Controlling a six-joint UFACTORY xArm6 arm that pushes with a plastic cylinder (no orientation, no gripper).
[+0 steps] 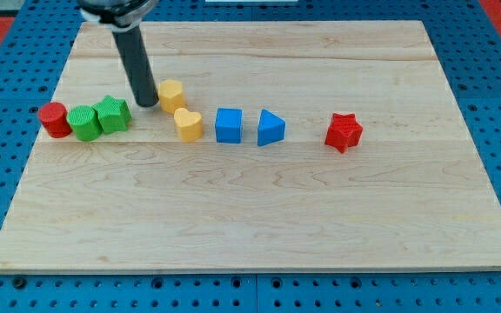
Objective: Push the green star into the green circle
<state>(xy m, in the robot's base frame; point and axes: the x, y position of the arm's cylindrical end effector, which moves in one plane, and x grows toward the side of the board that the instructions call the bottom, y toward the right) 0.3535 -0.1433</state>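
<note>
The green star [112,115] sits at the view's left, touching the green circle [83,123] on its left side. My tip [146,102] is on the board just right of and slightly above the green star, with a small gap between them. It stands just left of a yellow block [172,94].
A red cylinder [54,119] sits left of the green circle. A yellow heart [189,125], a blue cube [228,125], a blue triangular block [270,128] and a red star [344,132] lie in a row toward the view's right.
</note>
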